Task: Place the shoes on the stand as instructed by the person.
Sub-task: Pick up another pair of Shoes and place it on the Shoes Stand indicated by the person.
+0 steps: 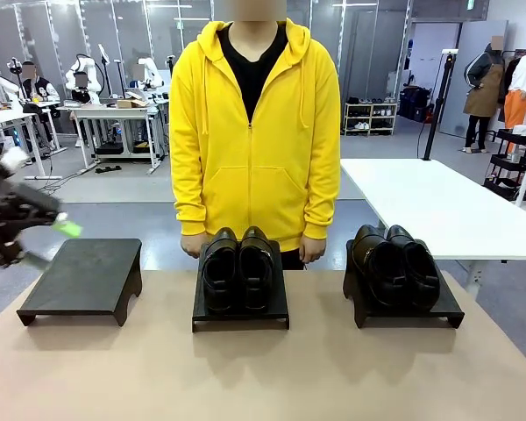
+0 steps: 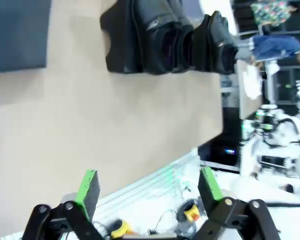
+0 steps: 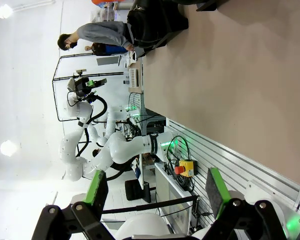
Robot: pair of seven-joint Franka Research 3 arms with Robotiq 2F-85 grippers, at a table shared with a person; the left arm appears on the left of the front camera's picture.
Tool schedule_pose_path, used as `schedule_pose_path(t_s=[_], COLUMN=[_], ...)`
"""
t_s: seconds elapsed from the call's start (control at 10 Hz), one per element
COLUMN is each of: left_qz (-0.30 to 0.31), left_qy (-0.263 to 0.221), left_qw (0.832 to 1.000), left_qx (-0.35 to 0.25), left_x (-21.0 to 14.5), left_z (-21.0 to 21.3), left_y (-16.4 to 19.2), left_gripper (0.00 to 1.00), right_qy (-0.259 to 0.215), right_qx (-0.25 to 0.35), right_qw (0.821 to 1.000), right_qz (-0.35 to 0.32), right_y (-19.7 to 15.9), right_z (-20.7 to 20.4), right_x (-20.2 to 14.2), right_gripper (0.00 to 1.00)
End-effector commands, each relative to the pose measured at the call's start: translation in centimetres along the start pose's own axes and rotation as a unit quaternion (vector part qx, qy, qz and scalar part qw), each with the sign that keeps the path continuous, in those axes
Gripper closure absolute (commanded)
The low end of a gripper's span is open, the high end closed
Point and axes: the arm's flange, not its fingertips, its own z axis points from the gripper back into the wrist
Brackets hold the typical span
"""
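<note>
Step in hand: both pairs already sat on stands; by my reading the placing was done or a fresh instruction was awaited.
Middle pair (image 1: 238, 268): on the middle stand (image 1: 240, 309), at 12 o'clock on the table, toes toward the person.
Right pair (image 1: 396, 266): on the right stand (image 1: 404, 306), at about 2 o'clock.
Left stand (image 1: 82, 279): bare, at about 10 o'clock.
Person (image 1: 254, 132): stood at the far edge behind the middle stand, arms down; no pointing gesture was visible.
Left gripper (image 1: 35, 226): blurred at the 9 o'clock edge, above the table; fingers spread wide, holding nothing.
Right gripper (image 3: 157, 192): fingers spread wide, empty, off the near table edge.
Next move: likely calls for a cue from the person before any reach.
Table (image 1: 263, 377): plain tan top, uncluttered.
Room: open lab with white tables, grey floor and a shelf at the back.
</note>
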Motion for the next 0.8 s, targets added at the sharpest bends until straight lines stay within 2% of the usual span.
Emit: schedule_pose_path(t_s=[0.0,0.3,0.4,0.6,0.7], left_qz=[0.039,0.075,0.093,0.152,0.162], left_qy=[0.005,0.009,-0.007,-0.025,-0.036], left_qw=[0.998,0.988,0.98,0.965,0.958], left_qx=[-0.056,-0.135,-0.176,-0.214,-0.235], left_x=[0.3,-3.2,-5.0,-8.0,-9.7], left_z=[2.8,6.3,6.9,7.0,6.9], left_y=[4.0,11.4,14.2,18.8,20.7], left_gripper=[0.0,0.0,0.0,0.0,0.0], right_qy=[-0.002,-0.002,-0.002,-0.002,-0.002], right_qx=[-0.007,-0.007,-0.007,-0.007,-0.007], right_qw=[1.0,1.0,1.0,1.0,1.0], right_qz=[0.004,0.004,0.004,0.004,0.004], right_y=[0.0,0.0,0.0,0.0,0.0], right_z=[-0.1,-0.1,-0.1,-0.1,-0.1], right_x=[-0.4,-0.4,-0.4,-0.4,-0.4], right_gripper=[0.0,0.0,0.0,0.0,0.0])
